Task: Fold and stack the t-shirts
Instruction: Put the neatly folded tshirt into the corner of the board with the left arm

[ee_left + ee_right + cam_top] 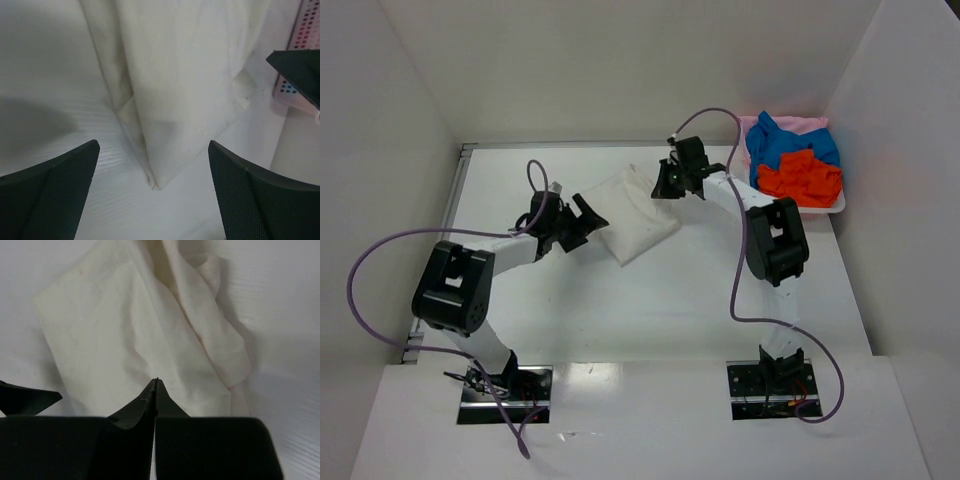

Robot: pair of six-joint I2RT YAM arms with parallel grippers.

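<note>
Left gripper [154, 150]: released, fingers spread wide, nothing grasped. Held low over the white table [650, 300], straddling a folded corner of the off-white t-shirt [638, 215]; placed at that shirt's left edge in the top view. Touching the cloth or just above it: cannot tell.

Right gripper [156, 384]: clenched, fingertips pressed together into one thin seam, no cloth seen between them. Poised at the far right edge of the same shirt, pointing down toward it.

Off-white t-shirt: folded into a rough rectangle, laid diagonally on the table between the two grippers, toward the far side. Layered folds along one edge in the left wrist view; a creased, bunched band down one side in the right wrist view.

Other t-shirts: heaped unfolded in a shallow white tray [840, 207] at the far right corner, well apart from the off-white one. Blue t-shirt [788, 145] on top, orange-red t-shirt [802, 178] at the near side of the heap, pale pink t-shirt [800, 123] at the far side, partly beneath the blue.

Purple cables [360, 270]: looped from each arm to its base.
</note>
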